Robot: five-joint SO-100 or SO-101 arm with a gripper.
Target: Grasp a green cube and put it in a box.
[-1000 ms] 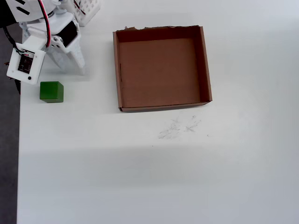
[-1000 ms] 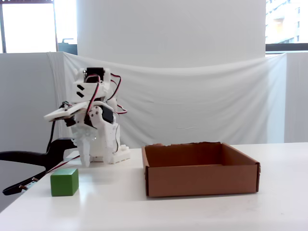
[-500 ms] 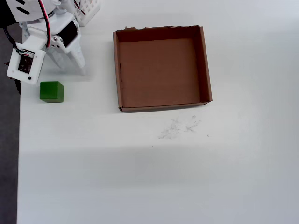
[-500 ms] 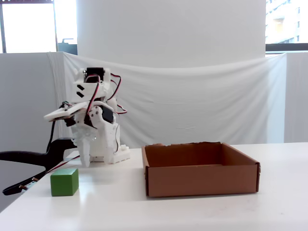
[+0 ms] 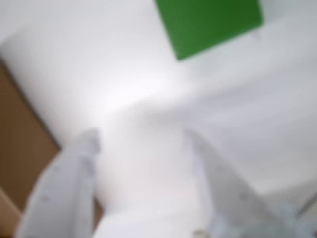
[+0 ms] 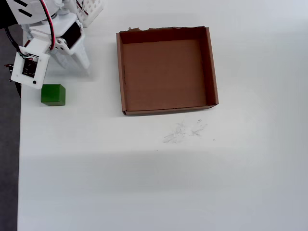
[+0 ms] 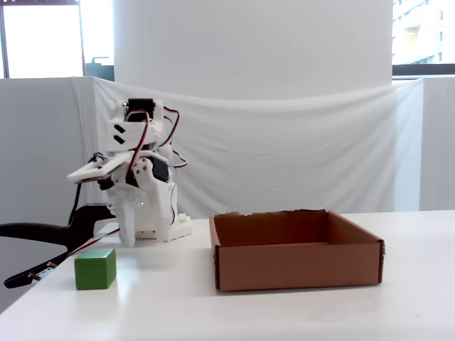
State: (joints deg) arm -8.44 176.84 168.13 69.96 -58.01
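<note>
The green cube sits on the white table near its left edge, well left of the box. The box is a shallow brown cardboard tray and is empty. My gripper hangs above the table just up and right of the cube, apart from it. The wrist view is blurred. It shows my gripper with its two white fingers spread and only bare table between them. The cube lies beyond the tips at the top. In the fixed view the gripper hangs behind the cube, with the box to the right.
The arm's white slotted base stands at the top left. The table's left edge runs close beside the cube. A blurred brown surface shows at the left of the wrist view.
</note>
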